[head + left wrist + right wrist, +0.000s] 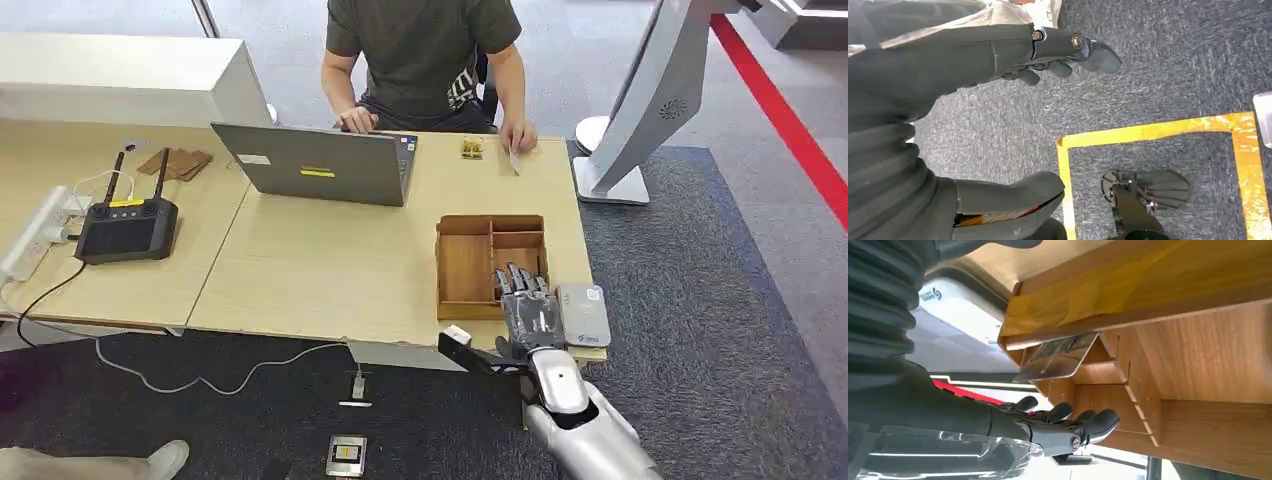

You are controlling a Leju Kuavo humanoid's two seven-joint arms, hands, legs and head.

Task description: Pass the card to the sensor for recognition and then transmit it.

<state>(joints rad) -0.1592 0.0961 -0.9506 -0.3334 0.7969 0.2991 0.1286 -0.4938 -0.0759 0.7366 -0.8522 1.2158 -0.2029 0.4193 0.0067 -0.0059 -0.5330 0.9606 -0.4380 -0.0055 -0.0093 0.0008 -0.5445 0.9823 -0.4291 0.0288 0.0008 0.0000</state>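
Our right robot hand [528,310], fingers spread and empty, hovers over the compartmented wooden tray [466,268]; the leaning silvery card [1058,357] could slip sideways against the divider.

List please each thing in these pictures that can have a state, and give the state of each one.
laptop: lid open, a person's hand at its keyboard side.
wooden tray: on the table, open top, divided in compartments.
card: standing tilted in a tray compartment, not held.
sensor: flat on the table edge, beside the tray.
right hand: over the tray, fingers apart, holding nothing.
left hand: hanging over the floor, holding nothing.
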